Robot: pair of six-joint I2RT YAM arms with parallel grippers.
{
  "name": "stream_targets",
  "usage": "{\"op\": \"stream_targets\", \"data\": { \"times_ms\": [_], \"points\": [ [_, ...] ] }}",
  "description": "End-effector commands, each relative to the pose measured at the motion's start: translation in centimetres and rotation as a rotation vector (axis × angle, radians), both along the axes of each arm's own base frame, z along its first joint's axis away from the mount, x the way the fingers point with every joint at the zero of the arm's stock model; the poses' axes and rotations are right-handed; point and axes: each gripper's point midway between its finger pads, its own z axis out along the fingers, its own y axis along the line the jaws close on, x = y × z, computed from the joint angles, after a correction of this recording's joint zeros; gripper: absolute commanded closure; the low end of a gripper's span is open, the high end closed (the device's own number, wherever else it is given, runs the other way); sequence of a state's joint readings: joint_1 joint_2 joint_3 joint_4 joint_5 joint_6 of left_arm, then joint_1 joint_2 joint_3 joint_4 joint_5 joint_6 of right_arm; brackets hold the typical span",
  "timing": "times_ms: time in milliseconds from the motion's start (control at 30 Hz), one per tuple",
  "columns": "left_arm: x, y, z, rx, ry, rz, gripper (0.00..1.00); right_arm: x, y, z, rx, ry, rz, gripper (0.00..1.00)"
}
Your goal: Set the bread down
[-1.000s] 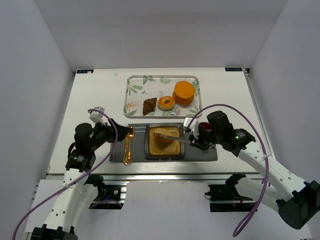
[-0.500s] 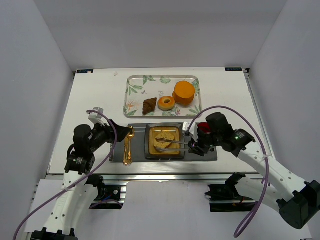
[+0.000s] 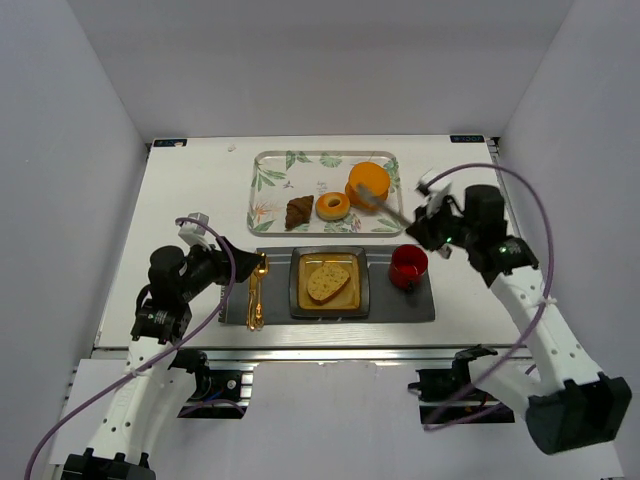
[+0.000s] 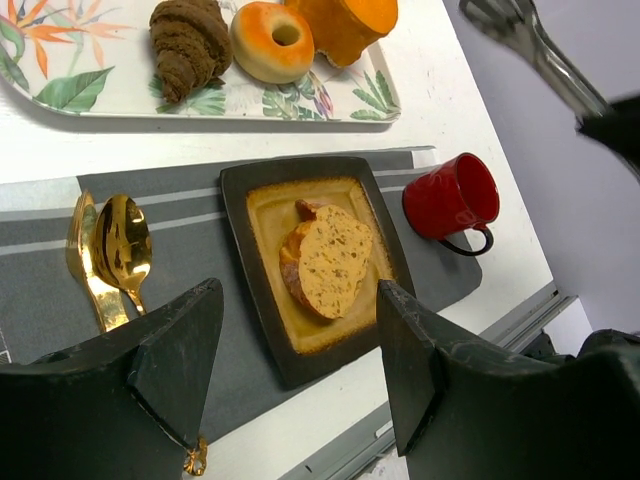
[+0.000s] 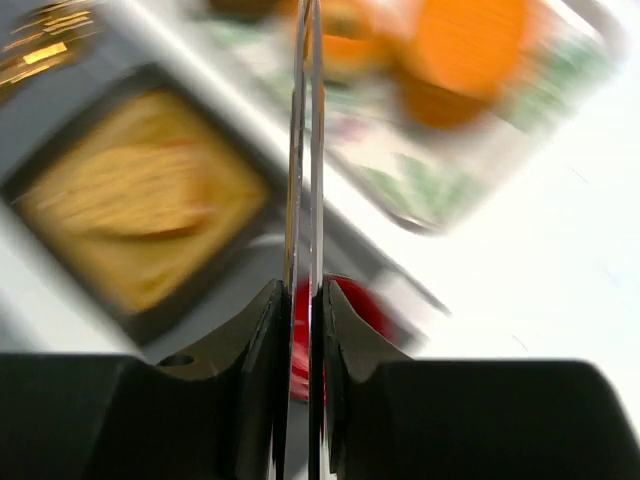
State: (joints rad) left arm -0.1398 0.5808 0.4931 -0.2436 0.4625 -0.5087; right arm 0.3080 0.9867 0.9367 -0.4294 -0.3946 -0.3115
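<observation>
Bread (image 3: 328, 282) lies flat in the middle of a dark square plate (image 3: 296, 285) on a grey placemat (image 3: 400, 305), seen from above, with a gold fork and spoon (image 3: 255, 295) just to its left and a red cup (image 3: 408, 266) just to its right. Behind the mat, a leaf-patterned tray (image 3: 262, 190) carries a croissant (image 3: 298, 211), a glazed donut (image 3: 332, 206) and an orange block (image 3: 368, 185). The right gripper (image 3: 422, 220) hangs above the table near the tray's right end, well apart from the bread, clamping metal tongs (image 3: 385, 204) whose tips point toward the orange block. The left gripper (image 3: 240, 266) sits over the mat's left end. Its wrist camera shows its fingers spread wide with nothing between them, the bread on the plate beyond. From the right wrist, though blurred, the two fingers stand narrow, pressing the tongs' arms nearly together, and nothing is caught in the tongs.
</observation>
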Motion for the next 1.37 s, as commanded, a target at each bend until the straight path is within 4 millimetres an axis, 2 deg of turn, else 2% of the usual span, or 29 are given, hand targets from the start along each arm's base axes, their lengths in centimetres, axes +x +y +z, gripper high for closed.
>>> {"op": "stream_targets", "data": {
  "times_ms": [0, 33, 100, 133, 200, 233, 267, 367, 400, 467, 500, 633, 800, 833, 867, 900, 1000, 1033, 1100, 1133, 1200, 1233, 1267, 1333],
  "points": [
    [0.1, -0.5, 2.6, -0.014, -0.079, -0.028, 0.28, 5.2, -5.8, 1.1, 0.081, 0.003, -0.255, 0.88],
    [0.1, -0.5, 2.3, -0.016, -0.073, -0.029, 0.28, 6.4, -9.3, 0.5, 0.082, 0.012, -0.353, 0.88],
    [0.1, -0.6, 2.4, -0.024, -0.077, -0.032, 0.28, 7.8, -12.4, -2.1, 0.05, 0.058, -0.427, 0.9],
    [0.1, -0.6, 2.2, -0.027, -0.074, -0.034, 0.28, 8.1, -14.8, -3.8, 0.028, 0.085, -0.5, 0.9],
    [0.2, -0.7, 2.3, -0.032, -0.077, -0.035, 0.28, 9.1, -17.0, -6.4, -0.009, 0.097, -0.556, 0.9],
    [0.2, -0.7, 2.2, -0.032, -0.074, -0.035, 0.28, 8.7, -18.4, -8.9, -0.047, 0.124, -0.618, 0.9],
    [0.3, -0.7, 2.0, -0.031, -0.071, -0.036, 0.28, 9.5, -19.0, -9.5, -0.049, 0.093, -0.636, 0.9],
    [0.3, -0.7, 1.6, -0.027, -0.058, -0.04, 0.28, 9.1, -19.0, -13.2, -0.041, 0.173, -0.661, 0.86],
    [0.3, -0.8, 1.6, -0.027, -0.055, -0.043, 0.28, 9.6, -19.3, -13.4, -0.034, 0.162, -0.678, 0.83],
    [0.2, -0.8, 1.4, -0.024, -0.049, -0.045, 0.28, 9.4, -19.7, -15.5, -0.037, 0.222, -0.725, 0.79],
    [0.2, -0.8, 1.4, -0.022, -0.047, -0.042, 0.28, 9.4, -20.0, -15.8, -0.041, 0.226, -0.741, 0.72],
    [0.1, -0.7, 1.2, -0.023, -0.042, -0.037, 0.28, 8.3, -20.5, -18.4, -0.085, 0.286, -0.765, 0.56],
    [0.1, -0.8, 1.1, -0.037, -0.041, -0.041, 0.28, 8.1, -19.8, -19.0, -0.09, 0.35, -0.704, 0.33],
    [0.1, -0.8, 1.3, -0.035, -0.046, -0.042, 0.28, 8.1, -19.8, -19.0, -0.094, 0.363, -0.696, 0.31],
    [0.1, -0.8, 1.3, -0.028, -0.044, -0.042, 0.28, 7.5, -19.5, -19.4, -0.101, 0.405, -0.682, 0.27],
    [0.1, -0.8, 1.3, -0.024, -0.042, -0.043, 0.28, 7.9, -19.7, -18.8, -0.111, 0.394, -0.676, 0.21],
    [0.2, -0.7, 1.5, -0.014, -0.043, -0.041, 0.28, 7.5, -20.0, -17.9, -0.136, 0.399, -0.662, 0.15],
    [0.3, -0.6, 1.6, -0.013, -0.043, -0.038, 0.28, 7.7, -20.4, -16.8, -0.159, 0.365, -0.668, 0.11],
    [0.4, -0.6, 1.7, -0.008, -0.044, -0.036, 0.28, 7.7, -21.0, -15.7, -0.18, 0.352, -0.693, 0.11],
    [0.4, -0.6, 1.8, -0.008, -0.045, -0.035, 0.28, 8.2, -21.5, -14.1, -0.187, 0.315, -0.716, 0.11],
    [0.5, -0.6, 2.1, -0.009, -0.055, -0.033, 0.28, 8.6, -21.7, -12.3, -0.193, 0.276, -0.715, 0.1],
    [0.5, -0.6, 2.2, -0.011, -0.055, -0.035, 0.28, 9.2, -21.4, -10.1, -0.182, 0.206, -0.689, 0.1],
    [0.6, -0.6, 2.2, -0.014, -0.06, -0.034, 0.28, 9.7, -21.1, -8.9, -0.175, 0.166, -0.669, 0.11],
    [0.6, -0.8, 2.2, -0.018, -0.055, -0.044, 0.28, 10.6, -19.1, -6.0, -0.13, 0.087, -0.59, 0.11]
  ]
}}
